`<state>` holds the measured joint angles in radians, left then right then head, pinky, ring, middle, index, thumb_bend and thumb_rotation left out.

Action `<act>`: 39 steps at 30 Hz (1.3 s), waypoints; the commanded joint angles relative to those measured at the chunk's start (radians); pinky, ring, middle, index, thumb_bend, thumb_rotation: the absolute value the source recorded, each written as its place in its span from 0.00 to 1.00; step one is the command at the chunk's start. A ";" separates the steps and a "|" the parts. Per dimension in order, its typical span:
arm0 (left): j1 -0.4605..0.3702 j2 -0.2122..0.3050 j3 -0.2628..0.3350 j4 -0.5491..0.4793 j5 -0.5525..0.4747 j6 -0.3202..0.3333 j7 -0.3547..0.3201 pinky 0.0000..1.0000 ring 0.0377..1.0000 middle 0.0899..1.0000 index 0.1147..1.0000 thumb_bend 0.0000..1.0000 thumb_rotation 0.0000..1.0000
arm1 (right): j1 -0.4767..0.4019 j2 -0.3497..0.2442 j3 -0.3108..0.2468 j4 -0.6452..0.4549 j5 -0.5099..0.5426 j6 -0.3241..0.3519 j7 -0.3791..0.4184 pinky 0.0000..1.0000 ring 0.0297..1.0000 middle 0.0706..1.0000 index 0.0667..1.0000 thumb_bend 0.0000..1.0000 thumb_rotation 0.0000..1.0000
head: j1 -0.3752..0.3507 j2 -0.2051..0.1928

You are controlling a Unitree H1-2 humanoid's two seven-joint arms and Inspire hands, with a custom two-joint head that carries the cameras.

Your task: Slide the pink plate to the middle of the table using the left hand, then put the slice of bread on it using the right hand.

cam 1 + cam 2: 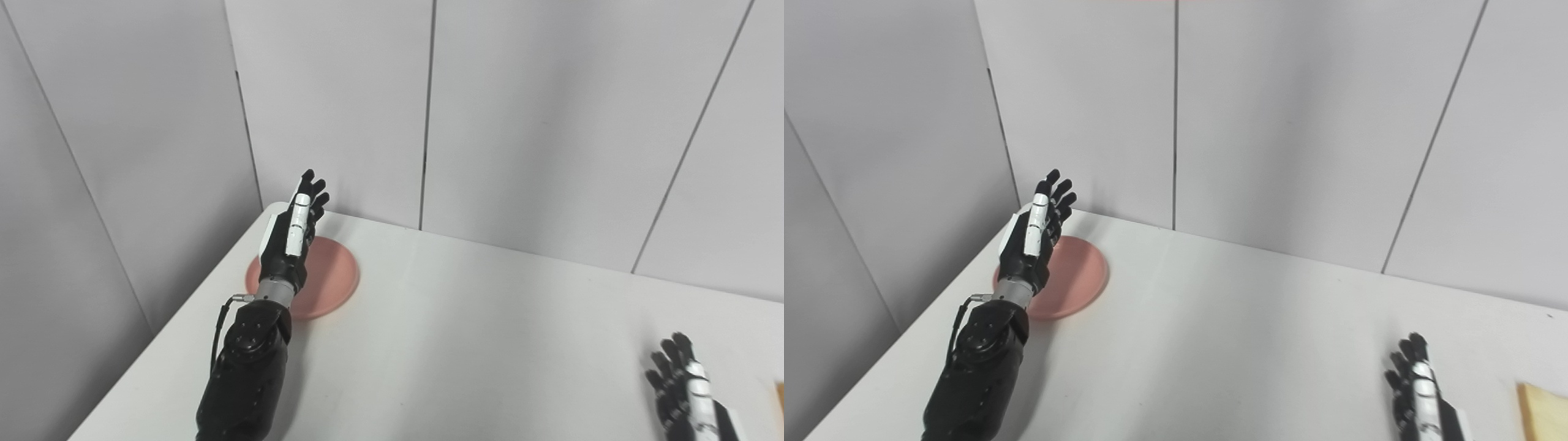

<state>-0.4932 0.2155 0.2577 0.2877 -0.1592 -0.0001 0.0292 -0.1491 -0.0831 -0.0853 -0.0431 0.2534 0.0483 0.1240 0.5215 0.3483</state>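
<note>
Holding our left hand (293, 236) unclenched over the round pink plate's (334, 275) far-left side, ready to slide it; right hand (1421, 392) idles unclenched beside the bread slice (1543, 410).

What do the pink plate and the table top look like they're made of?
The pink plate looks like matte plastic or melamine, though glazed ceramic can't be ruled out: even salmon colour, a thin raised rim, no sharp highlights. The table looks like smooth white laminate or coated board: uniform, no grain, with only a soft sheen and soft shadows under the left hand.
</note>
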 commanded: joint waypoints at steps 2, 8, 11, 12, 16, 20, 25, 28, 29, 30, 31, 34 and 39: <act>-0.058 0.052 0.027 0.026 0.001 -0.060 0.017 0.87 0.88 0.88 0.88 0.73 1.00 | -0.033 -0.002 -0.006 -0.006 0.011 -0.067 0.017 1.00 1.00 1.00 1.00 0.56 0.93 | 0.002 -0.001; -0.081 0.102 0.053 0.124 -0.024 -0.106 -0.010 0.81 0.83 0.82 0.81 0.72 1.00 | -0.039 -0.002 -0.010 0.007 0.024 -0.067 0.021 1.00 1.00 0.99 0.99 0.56 0.92 | 0.019 -0.014; -0.089 0.118 0.062 0.156 -0.032 -0.116 -0.007 0.79 0.81 0.80 0.80 0.69 1.00 | -0.042 -0.001 -0.014 0.014 0.029 -0.075 0.029 1.00 1.00 0.99 0.99 0.56 0.92 | 0.024 -0.018; -0.091 0.123 0.064 0.166 -0.033 -0.122 -0.008 0.78 0.80 0.79 0.79 0.67 1.00 | -0.042 -0.001 -0.015 0.015 0.029 -0.075 0.029 1.00 1.00 0.99 0.99 0.57 0.92 | 0.024 -0.018; -0.107 0.145 0.072 0.241 -0.040 -0.165 -0.019 0.77 0.78 0.77 0.77 0.65 1.00 | -0.043 0.000 -0.017 0.018 0.029 -0.075 0.032 1.00 1.00 1.00 0.99 0.57 0.92 | 0.031 -0.020; -0.126 0.172 0.074 0.325 -0.046 -0.202 -0.027 0.78 0.78 0.76 0.76 0.66 1.00 | -0.043 0.002 -0.020 0.017 0.033 -0.073 0.031 1.00 0.99 0.99 0.99 0.57 0.91 | 0.036 -0.023; -0.154 0.199 0.064 0.429 -0.037 -0.245 -0.040 0.81 0.80 0.77 0.77 0.66 1.00 | -0.043 0.001 -0.022 0.014 0.040 -0.078 0.038 1.00 0.99 0.99 0.99 0.55 0.91 | 0.039 -0.028; -0.171 0.209 0.058 0.485 -0.032 -0.264 -0.039 0.81 0.80 0.77 0.76 0.66 1.00 | -0.043 0.002 -0.022 0.011 0.045 -0.084 0.041 1.00 0.99 0.99 0.98 0.54 0.91 | 0.036 -0.027; -0.175 0.211 0.057 0.498 -0.032 -0.269 -0.039 0.80 0.80 0.77 0.76 0.65 1.00 | -0.042 0.002 -0.022 0.009 0.045 -0.084 0.041 1.00 0.99 0.99 0.98 0.54 0.91 | 0.036 -0.027; -0.181 0.214 0.055 0.517 -0.033 -0.277 -0.041 0.80 0.81 0.77 0.76 0.65 1.00 | -0.042 0.002 -0.022 0.008 0.045 -0.081 0.039 1.00 0.99 0.98 0.98 0.55 0.91 | 0.036 -0.026; -0.185 0.216 0.053 0.531 -0.034 -0.284 -0.043 0.80 0.81 0.78 0.76 0.65 1.00 | -0.042 0.002 -0.022 0.008 0.044 -0.078 0.037 1.00 0.99 0.99 0.98 0.55 0.91 | 0.036 -0.026; -0.202 0.223 0.052 0.579 -0.038 -0.298 -0.044 0.80 0.80 0.77 0.76 0.64 1.00 | -0.040 0.001 -0.022 0.007 0.044 -0.080 0.037 1.00 0.99 0.99 0.98 0.55 0.91 | 0.036 -0.024; -0.219 0.228 0.053 0.633 -0.041 -0.299 -0.036 0.80 0.79 0.75 0.74 0.63 1.00 | -0.039 0.002 -0.022 0.003 0.047 -0.083 0.039 1.00 0.98 0.98 0.98 0.55 0.90 | 0.036 -0.020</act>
<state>-0.6550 0.4005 0.3073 0.9323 -0.1963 -0.2621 -0.0089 -0.1614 -0.0809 -0.1027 -0.0087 0.2920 0.0255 0.1472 0.5568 0.3267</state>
